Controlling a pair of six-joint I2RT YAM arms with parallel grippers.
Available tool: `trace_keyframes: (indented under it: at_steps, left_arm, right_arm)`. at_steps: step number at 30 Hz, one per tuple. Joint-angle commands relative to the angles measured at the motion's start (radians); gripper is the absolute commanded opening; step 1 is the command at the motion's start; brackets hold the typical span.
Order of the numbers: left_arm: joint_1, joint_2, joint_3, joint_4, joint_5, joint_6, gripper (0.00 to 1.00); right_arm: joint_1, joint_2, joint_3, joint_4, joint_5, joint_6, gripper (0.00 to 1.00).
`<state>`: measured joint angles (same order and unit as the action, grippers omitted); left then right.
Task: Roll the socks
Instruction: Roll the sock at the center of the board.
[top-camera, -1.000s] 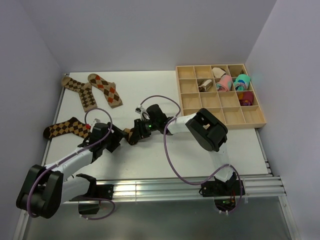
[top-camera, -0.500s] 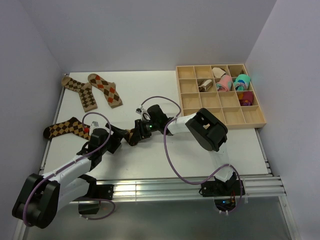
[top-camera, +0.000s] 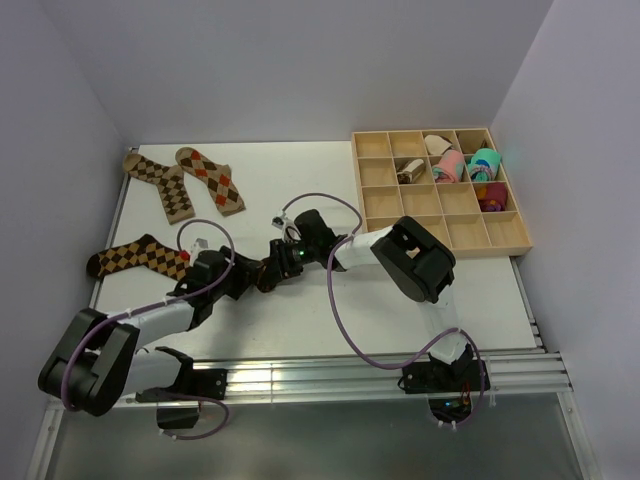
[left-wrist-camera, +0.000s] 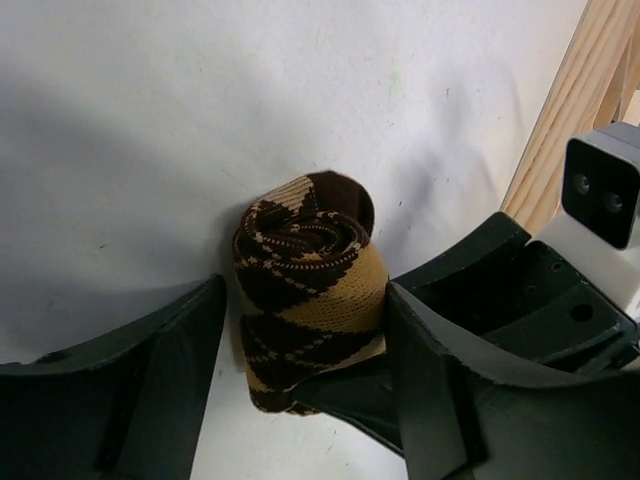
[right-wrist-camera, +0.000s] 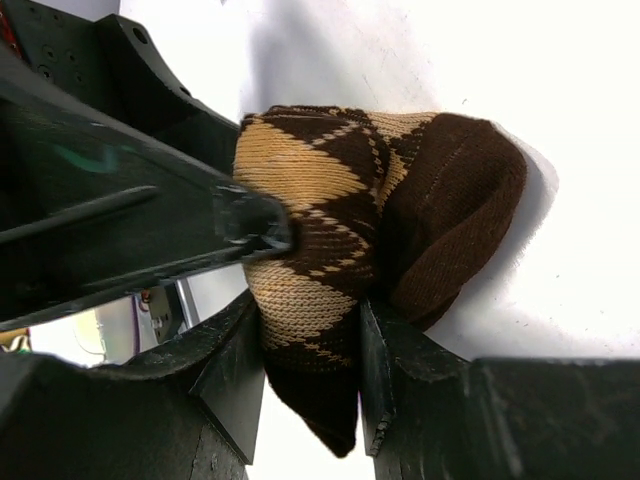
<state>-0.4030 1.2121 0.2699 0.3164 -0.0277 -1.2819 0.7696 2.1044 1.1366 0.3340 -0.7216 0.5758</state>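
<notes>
A rolled tan-and-brown argyle sock (top-camera: 257, 269) lies on the white table between my two grippers. In the right wrist view both fingers of my right gripper (right-wrist-camera: 310, 370) press on the roll (right-wrist-camera: 320, 200), so it is shut on it. My left gripper (left-wrist-camera: 305, 320) comes from the other side and straddles the same roll (left-wrist-camera: 310, 280). One finger (left-wrist-camera: 440, 380) touches the roll and a thin gap shows at the other finger (left-wrist-camera: 130, 380). Three flat argyle socks lie at the left: one (top-camera: 160, 183), a second (top-camera: 210, 180) and a third (top-camera: 135, 257).
A wooden compartment tray (top-camera: 357, 190) stands at the back right. It holds a brown-and-cream bundle (top-camera: 410, 172), a pink bundle (top-camera: 447, 165) and a teal bundle (top-camera: 485, 162). White walls close the left, back and right sides. The metal rail runs along the near edge.
My left gripper has shifted a little right, up to the roll, and its jaws have narrowed round it. The right gripper and the roll have stayed put.
</notes>
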Motion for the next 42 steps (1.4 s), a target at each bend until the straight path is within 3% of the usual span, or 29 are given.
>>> trace_keyframes:
  at_steps: [1, 4, 9, 13, 15, 21, 27, 32, 42]
  left_arm:
    - [-0.036, 0.064, 0.02, -0.054, -0.02, 0.004, 0.65]
    - [-0.052, 0.096, 0.038, -0.079, -0.028, 0.004, 0.57]
    - [-0.062, 0.113, 0.087, -0.184, -0.055, 0.033, 0.36]
    - [-0.063, 0.122, 0.164, -0.29, -0.074, 0.072, 0.26]
    - [-0.065, 0.129, 0.19, -0.362, -0.086, 0.101, 0.23]
    - [-0.066, 0.135, 0.265, -0.461, -0.115, 0.157, 0.21]
    - [-0.068, 0.185, 0.327, -0.513, -0.094, 0.193, 0.21]
    - [-0.068, 0.224, 0.356, -0.534, -0.067, 0.208, 0.21]
    - [-0.068, 0.236, 0.367, -0.542, -0.035, 0.21, 0.21]
  right_arm:
    - [0.011, 0.075, -0.064, -0.17, 0.037, -0.008, 0.09]
    - [0.011, 0.066, -0.064, -0.171, 0.04, -0.01, 0.15]
    - [0.011, 0.008, -0.09, -0.174, 0.095, -0.04, 0.38]
    - [0.014, -0.153, -0.144, -0.158, 0.178, -0.094, 0.52]
    - [0.022, -0.213, -0.182, -0.147, 0.252, -0.128, 0.54]
    - [0.076, -0.429, -0.276, -0.121, 0.537, -0.223, 0.58]
    - [0.218, -0.535, -0.324, -0.035, 0.834, -0.404, 0.6]
    - [0.339, -0.488, -0.299, 0.014, 0.928, -0.528, 0.68]
    - [0.451, -0.334, -0.221, 0.094, 1.148, -0.642, 0.76]
